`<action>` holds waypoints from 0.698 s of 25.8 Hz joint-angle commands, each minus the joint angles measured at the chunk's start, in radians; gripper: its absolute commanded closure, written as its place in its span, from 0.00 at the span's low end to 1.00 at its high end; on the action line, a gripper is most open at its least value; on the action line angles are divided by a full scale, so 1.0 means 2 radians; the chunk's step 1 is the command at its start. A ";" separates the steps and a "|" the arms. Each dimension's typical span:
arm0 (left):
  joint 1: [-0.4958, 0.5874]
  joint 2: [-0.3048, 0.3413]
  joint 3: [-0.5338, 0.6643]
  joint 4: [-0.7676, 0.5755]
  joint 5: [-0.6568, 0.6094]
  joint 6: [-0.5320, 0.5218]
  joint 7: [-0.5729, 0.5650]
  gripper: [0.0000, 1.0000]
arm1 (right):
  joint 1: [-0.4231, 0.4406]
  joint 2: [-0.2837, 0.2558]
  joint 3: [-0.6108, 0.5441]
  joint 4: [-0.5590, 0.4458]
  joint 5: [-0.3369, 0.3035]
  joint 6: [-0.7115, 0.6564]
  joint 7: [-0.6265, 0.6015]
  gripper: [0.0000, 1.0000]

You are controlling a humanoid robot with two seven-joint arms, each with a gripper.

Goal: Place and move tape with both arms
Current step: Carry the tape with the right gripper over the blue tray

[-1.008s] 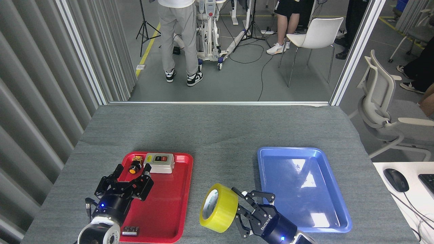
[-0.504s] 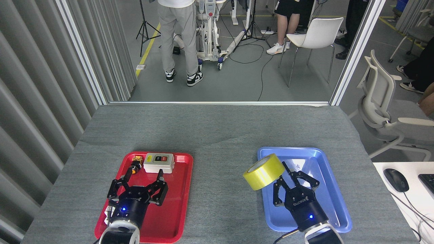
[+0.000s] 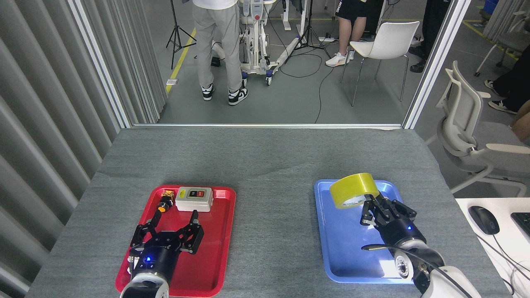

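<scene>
Over the blue tray: the tape was held at the far end of the blue tray, well above its floor, core axis tilted off vertical
Right gripper: the right gripper had its fingers closed on the near rim of the roll, one finger seemingly inside the core; a rim grasp of this kind probably lets the roll be lowered flat into the tray
Right arm pose: reached forward along the tray, wrist low, fingers pointing away from the robot and slightly leftward
Left gripper: the left gripper was spread wide and empty, poised over the middle of the red tray, clear of the switch box and the small push button at its far end
Left arm pose: extended forward, fingers pointing away; judged to be waiting its turn
Table: grey cloth-covered table carried both trays, well apart
</scene>
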 commanded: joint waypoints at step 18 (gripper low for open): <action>-0.003 0.022 -0.002 0.019 0.012 0.004 0.005 0.00 | -0.210 -0.046 0.105 0.240 -0.149 -0.003 0.243 0.90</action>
